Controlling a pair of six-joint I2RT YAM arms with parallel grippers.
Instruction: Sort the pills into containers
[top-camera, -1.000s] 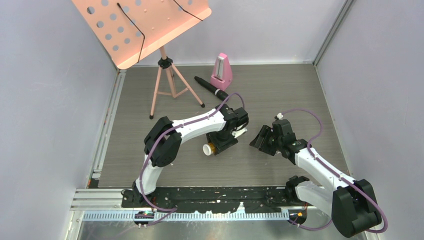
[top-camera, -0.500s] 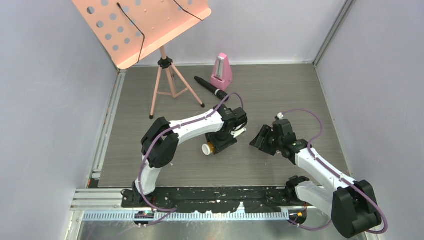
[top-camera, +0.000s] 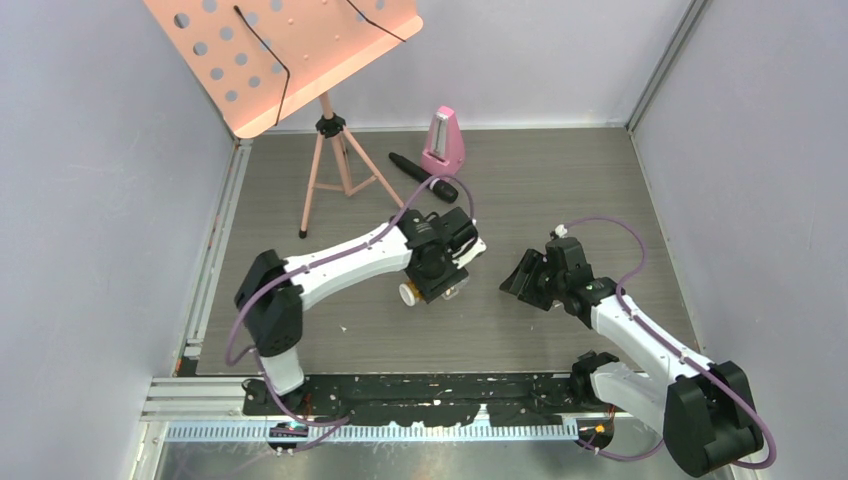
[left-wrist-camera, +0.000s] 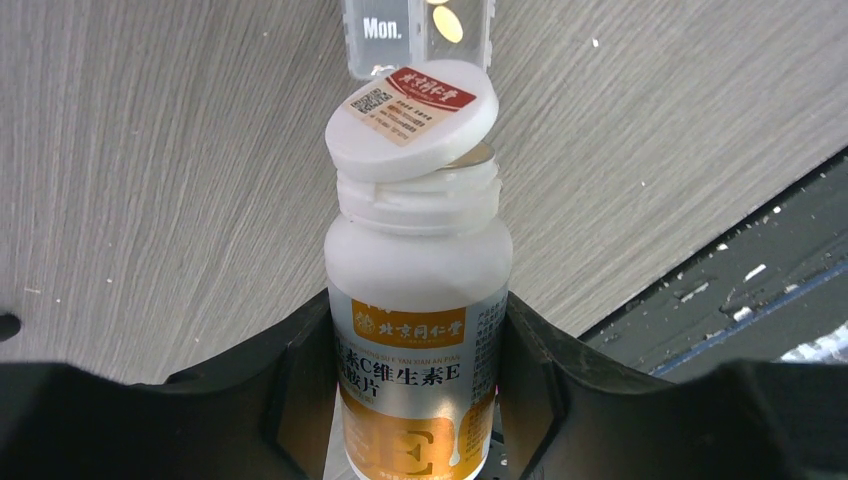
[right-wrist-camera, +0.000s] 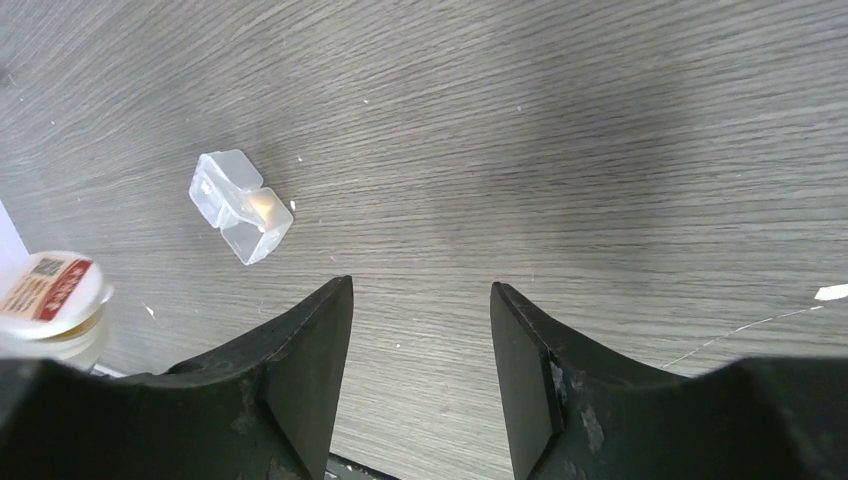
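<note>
My left gripper (left-wrist-camera: 416, 330) is shut on a small white bottle (left-wrist-camera: 418, 240) with an orange label. Its flip cap (left-wrist-camera: 412, 118) hangs open, and its mouth points at the clear pill box (left-wrist-camera: 415, 30) lying just beyond on the table. One compartment is marked "Mon."; the other holds a yellow pill (left-wrist-camera: 447, 22). In the right wrist view the pill box (right-wrist-camera: 240, 205) lies left of and beyond my open, empty right gripper (right-wrist-camera: 420, 305), with a yellowish bit (right-wrist-camera: 263, 204) inside. From above, the left gripper (top-camera: 437, 278) and the right gripper (top-camera: 516, 280) face each other.
A pink music stand (top-camera: 325, 150) stands at the back left. A pink metronome (top-camera: 443, 143) and a black microphone (top-camera: 422, 176) lie behind the left arm. The table's front edge and a black rail (left-wrist-camera: 740, 290) lie close to the bottle.
My left arm has swung, its elbow moving left, and the gripper with the bottle has risen slightly. The right arm has not moved.
</note>
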